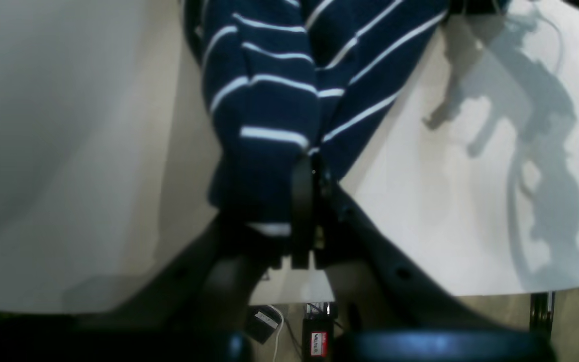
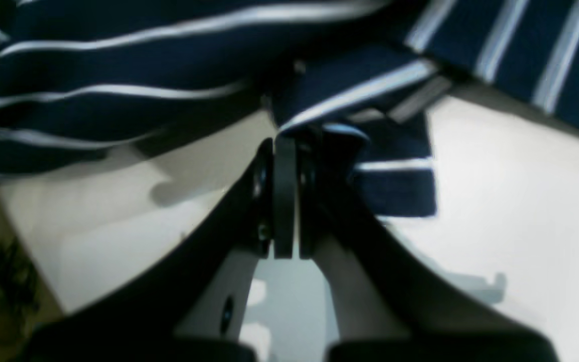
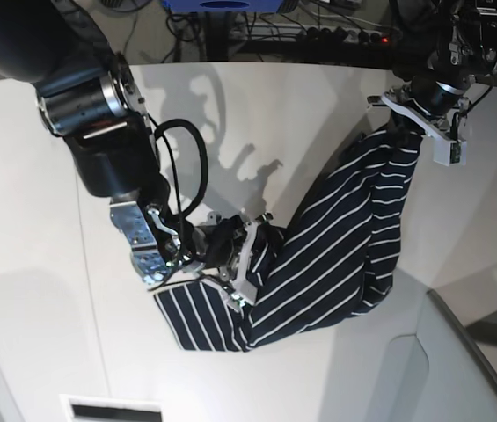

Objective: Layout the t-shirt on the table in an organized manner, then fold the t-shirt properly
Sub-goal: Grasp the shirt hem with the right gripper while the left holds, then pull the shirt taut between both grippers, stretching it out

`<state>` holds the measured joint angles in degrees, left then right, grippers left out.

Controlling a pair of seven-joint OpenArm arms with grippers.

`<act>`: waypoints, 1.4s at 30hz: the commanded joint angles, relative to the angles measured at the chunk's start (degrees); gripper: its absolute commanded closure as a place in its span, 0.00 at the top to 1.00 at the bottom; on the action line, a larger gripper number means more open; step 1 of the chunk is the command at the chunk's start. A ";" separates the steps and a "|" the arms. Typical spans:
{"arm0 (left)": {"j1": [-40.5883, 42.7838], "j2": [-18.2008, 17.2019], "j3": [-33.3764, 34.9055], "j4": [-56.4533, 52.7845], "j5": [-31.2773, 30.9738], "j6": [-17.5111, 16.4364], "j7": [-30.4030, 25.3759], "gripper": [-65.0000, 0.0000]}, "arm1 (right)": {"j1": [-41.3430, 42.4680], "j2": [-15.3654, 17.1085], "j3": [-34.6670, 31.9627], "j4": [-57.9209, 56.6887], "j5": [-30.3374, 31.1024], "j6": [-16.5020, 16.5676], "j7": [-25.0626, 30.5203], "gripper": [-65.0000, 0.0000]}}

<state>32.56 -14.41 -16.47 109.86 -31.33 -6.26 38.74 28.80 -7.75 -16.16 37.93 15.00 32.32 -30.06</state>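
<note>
The navy t-shirt (image 3: pixel 336 255) with thin white stripes hangs stretched between both grippers above the white table (image 3: pixel 37 220). At the back right of the base view, my left gripper (image 3: pixel 405 123) is shut on the shirt's upper end. The left wrist view shows its fingers (image 1: pixel 302 191) pressed together on a bunch of striped cloth (image 1: pixel 269 100). Near the table's middle, my right gripper (image 3: pixel 261 239) is shut on a lower edge of the shirt. Its closed fingers (image 2: pixel 284 191) pinch a fold of fabric (image 2: pixel 350 85) just above the tabletop (image 2: pixel 520 201). The shirt's lowest part (image 3: pixel 200 321) lies on the table.
Cables and a power strip (image 3: pixel 336 35) run along the floor behind the table's curved far edge. A pale grey panel (image 3: pixel 433 369) stands at the front right. The big dark right arm (image 3: pixel 98 123) reaches in from the back left. A slot (image 3: pixel 112 410) sits at the front edge.
</note>
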 commanded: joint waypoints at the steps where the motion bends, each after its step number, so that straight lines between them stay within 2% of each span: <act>1: -0.25 -0.40 -0.37 1.04 -0.36 -0.38 -1.07 0.00 | 2.54 -0.47 -1.81 2.64 3.41 0.17 1.27 0.00; 5: -0.78 -0.40 -3.09 1.39 -0.54 -0.38 -0.98 0.00 | 2.63 -0.38 -8.94 8.53 7.98 -4.84 -0.40 0.00; 8: -0.78 -0.49 -7.75 1.48 -2.03 -0.46 -0.98 0.00 | 2.72 -0.38 -10.43 10.37 8.34 -7.13 -0.40 0.01; 10: -0.60 -0.84 -12.15 1.30 -7.39 -0.64 -0.90 0.00 | 2.72 -0.38 -10.25 10.37 8.42 -7.30 -0.40 0.01; 12: 0.10 -2.07 -17.25 1.04 -14.16 -3.28 -0.28 0.00 | 2.54 -0.38 -10.17 10.37 8.42 -7.30 -0.40 0.02; 14: 0.19 -3.39 -20.94 0.95 -19.26 -6.88 1.57 0.00 | 2.28 -0.38 -10.08 10.37 10.18 -7.30 -0.49 0.11; 15: 0.10 -3.48 -22.61 0.95 -21.02 -7.67 2.97 0.00 | 2.28 -0.30 -10.08 10.37 13.35 -7.30 -1.45 0.18; 18: -1.83 -3.39 -24.54 1.04 -21.64 -7.76 5.70 0.00 | 2.28 1.29 -10.34 11.25 24.69 -7.30 -6.46 0.44; 20: -2.97 -3.39 -24.72 0.95 -21.64 -7.76 7.10 0.00 | 0.79 2.87 -10.61 13.80 31.02 -7.30 -7.69 0.61; 23: -3.15 -3.48 -24.81 0.95 -21.64 -7.85 7.02 0.00 | -1.68 3.57 -10.61 18.46 34.27 -7.30 -7.69 0.73; 27: -2.71 -3.30 -26.48 1.04 -21.55 -8.02 7.19 0.00 | -1.85 2.87 -10.61 17.23 34.18 -7.30 -7.61 0.75; 30: -1.92 -3.21 -27.71 1.04 -21.64 -8.11 7.19 0.00 | -1.85 1.20 -10.61 13.63 34.18 -7.30 -7.43 0.75; 37: -0.95 -3.21 -28.23 1.04 -21.64 -8.20 7.19 0.00 | -1.85 0.23 -10.52 11.08 34.53 -7.39 -3.74 0.75; 42: -0.95 -3.04 -27.88 1.13 -21.81 -12.51 7.19 0.00 | -1.59 -0.12 -10.43 7.83 34.62 -7.48 -2.86 0.75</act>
<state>31.40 -16.62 -44.05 110.02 -52.36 -18.55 47.18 25.65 -7.16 -26.85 44.99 48.34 24.32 -34.20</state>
